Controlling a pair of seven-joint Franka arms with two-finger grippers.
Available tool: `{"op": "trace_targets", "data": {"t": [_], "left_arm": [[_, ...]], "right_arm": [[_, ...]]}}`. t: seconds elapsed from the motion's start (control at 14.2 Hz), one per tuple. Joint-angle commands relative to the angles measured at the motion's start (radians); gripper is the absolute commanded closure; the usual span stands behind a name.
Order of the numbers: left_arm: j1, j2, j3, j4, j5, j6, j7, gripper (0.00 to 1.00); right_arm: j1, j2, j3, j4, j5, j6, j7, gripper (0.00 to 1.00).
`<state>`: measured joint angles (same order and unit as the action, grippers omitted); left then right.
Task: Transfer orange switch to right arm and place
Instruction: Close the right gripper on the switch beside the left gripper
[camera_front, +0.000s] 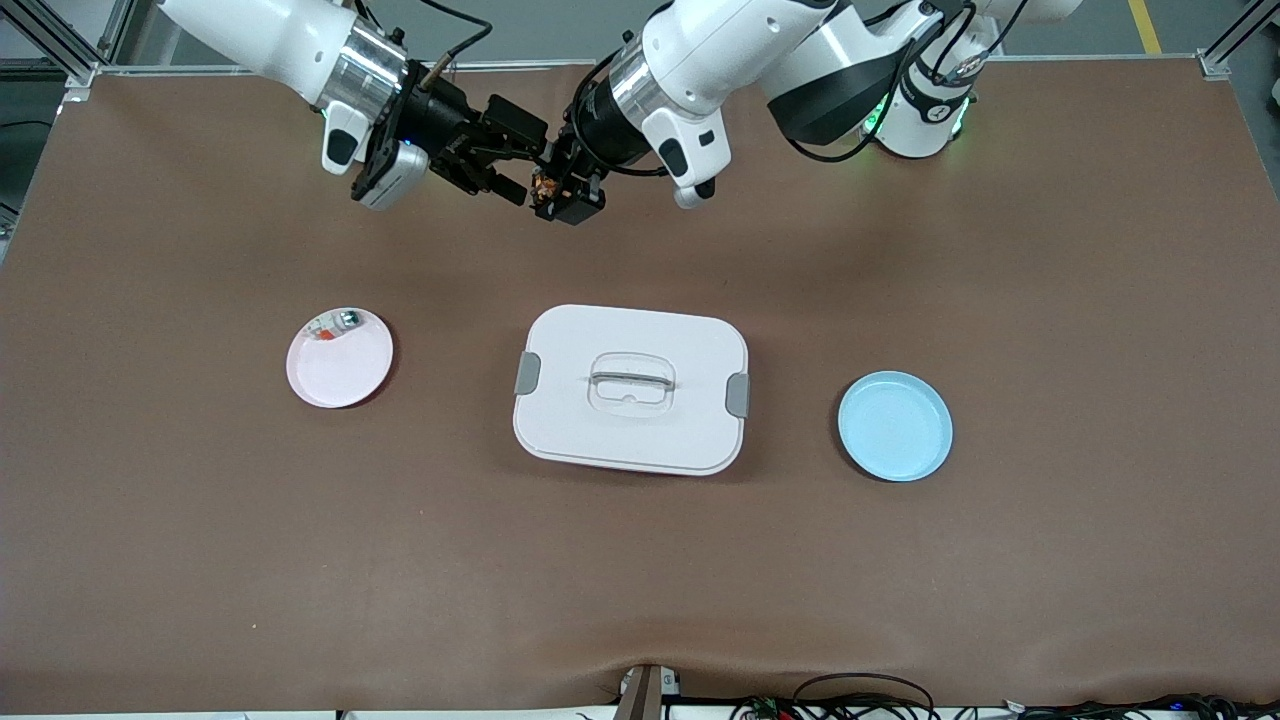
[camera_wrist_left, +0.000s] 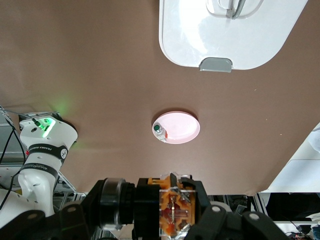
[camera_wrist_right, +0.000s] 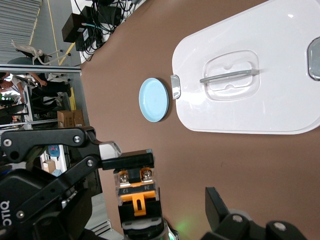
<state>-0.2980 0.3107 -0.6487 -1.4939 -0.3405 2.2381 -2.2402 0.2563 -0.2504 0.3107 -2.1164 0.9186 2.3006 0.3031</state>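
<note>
Your left pincer (camera_front: 562, 195) is up in the air over the worktop (camera_front: 640, 560), near the robots' bases, and it is squeezed tight on the orange switch (camera_front: 546, 186). Your right pincer (camera_front: 512, 160) is right beside it with its fingers wide apart, one on each side of the switch but not pinching it. On the worktop, a white box with a lid (camera_front: 632, 388) sits between a pink plate (camera_front: 340, 358) and a blue plate (camera_front: 895, 426). A small white part (camera_front: 335, 325) lies on the pink plate.

Brown table (camera_front: 1050, 250): pink plate (camera_front: 345, 372), white box (camera_front: 630, 390), blue plate (camera_front: 895, 426).
</note>
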Motion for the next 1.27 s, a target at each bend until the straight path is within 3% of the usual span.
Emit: {"op": "trace_targets", "data": {"t": [0.0,0.07,0.14,0.21,0.71,0.85,0.99,1.06,1.2], "left_arm": [[-0.001,-0.001,-0.003,0.015,-0.009,-0.014,0.005,0.62],[-0.001,-0.002,-0.003,0.015,-0.009,-0.014,0.005,0.62],[-0.001,-0.002,-0.003,0.015,-0.009,-0.014,0.005,0.62],[-0.001,-0.002,-0.003,0.015,-0.009,-0.014,0.005,0.62],[0.002,-0.004,-0.011,0.014,-0.008,-0.014,0.004,0.59],[0.003,-0.004,-0.011,0.014,-0.008,-0.015,0.001,0.51],[0.005,-0.015,-0.011,0.014,-0.008,-0.015,-0.004,0.41],[0.010,-0.019,-0.011,0.014,-0.008,-0.018,-0.004,0.30],[0.014,-0.021,-0.011,0.017,-0.008,-0.026,-0.006,0.00]], "right_arm": [[0.001,0.003,0.019,-0.001,-0.062,0.019,0.022,0.29],[0.001,0.003,0.019,0.001,-0.076,0.019,0.021,0.56],[0.001,0.008,0.021,0.004,-0.078,0.013,0.022,0.93],[0.000,0.010,0.021,0.007,-0.078,0.011,0.054,1.00],[0.003,0.029,0.021,0.030,-0.078,0.010,0.105,1.00],[0.004,0.031,0.021,0.030,-0.078,0.011,0.105,1.00],[0.004,0.040,0.022,0.030,-0.080,0.017,0.106,1.00],[0.006,0.042,0.025,0.032,-0.080,0.019,0.106,1.00],[0.006,0.054,0.027,0.041,-0.080,0.019,0.105,1.00]]}}
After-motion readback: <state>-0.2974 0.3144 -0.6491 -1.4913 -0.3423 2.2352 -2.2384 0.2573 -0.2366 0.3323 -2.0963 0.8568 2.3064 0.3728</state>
